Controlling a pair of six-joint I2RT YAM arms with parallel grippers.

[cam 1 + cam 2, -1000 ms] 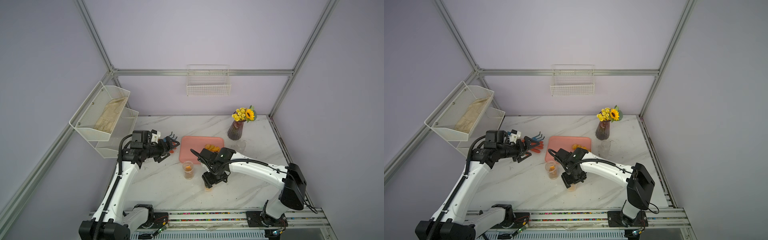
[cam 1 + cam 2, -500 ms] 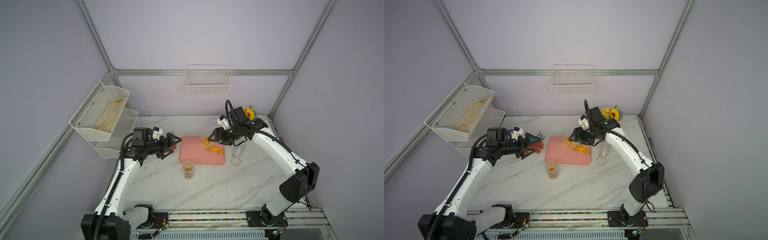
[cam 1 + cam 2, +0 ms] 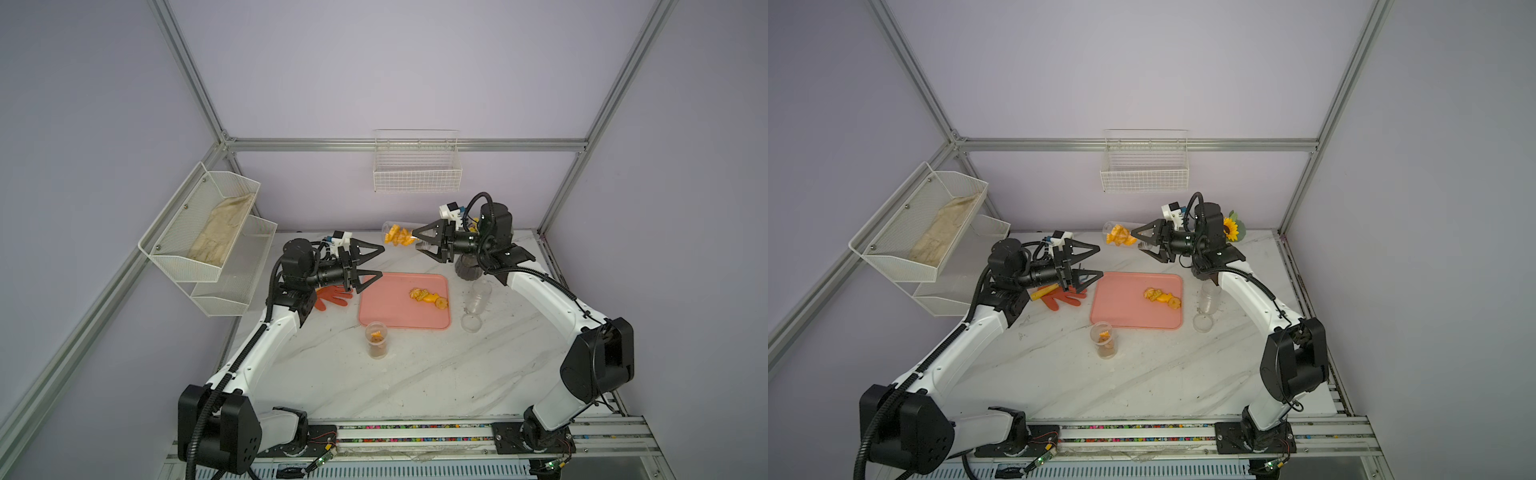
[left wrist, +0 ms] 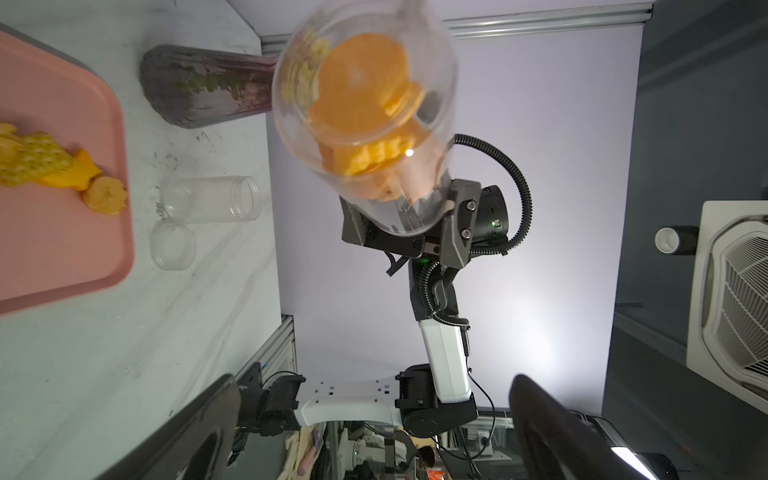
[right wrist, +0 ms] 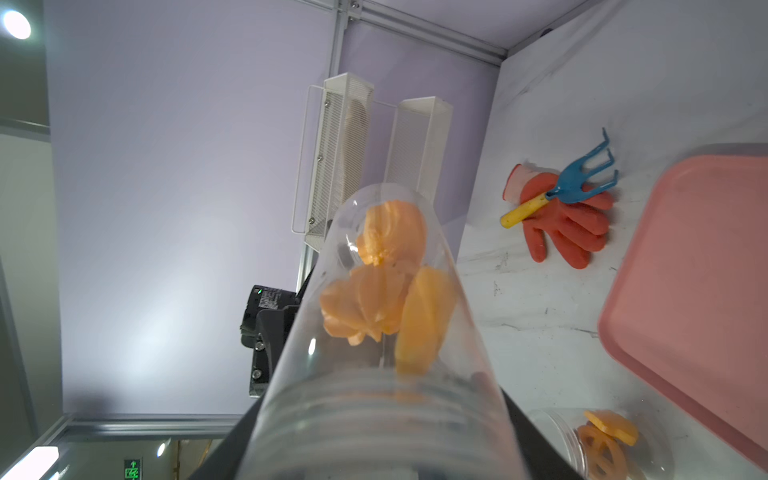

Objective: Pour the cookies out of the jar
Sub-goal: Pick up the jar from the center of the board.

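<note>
The jar (image 3: 388, 228) was held clear of the worktop (image 3: 415, 374) by the right gripper (image 3: 419, 241), whose jaws were clamped on the threaded neck, as was seen in the right wrist view. It was carried in the air over the back edge of the worktop, behind the back edge of the pink tray (image 3: 386, 307). Its long axis was laid almost level along that back edge, with the neck toward the right arm and the closed bottom turned toward the left arm. The cookies (image 3: 399, 240) were bunched in the bottom half, away from the neck. Whether a lid was fitted could not be told, since that end was hidden between the fingers.

The left gripper (image 3: 382, 261) was spread wide with nothing in it, raised near the tray's back left corner, a little lower than the jar and just beside its closed bottom. In the left wrist view that bottom was met head-on.

Some loose cookies (image 3: 428, 296) were lying on the tray's right half.

It was judged that nothing could slide out as the jar was held. The neck would have to be dipped below the bottom and brought forward over the tray.
</note>
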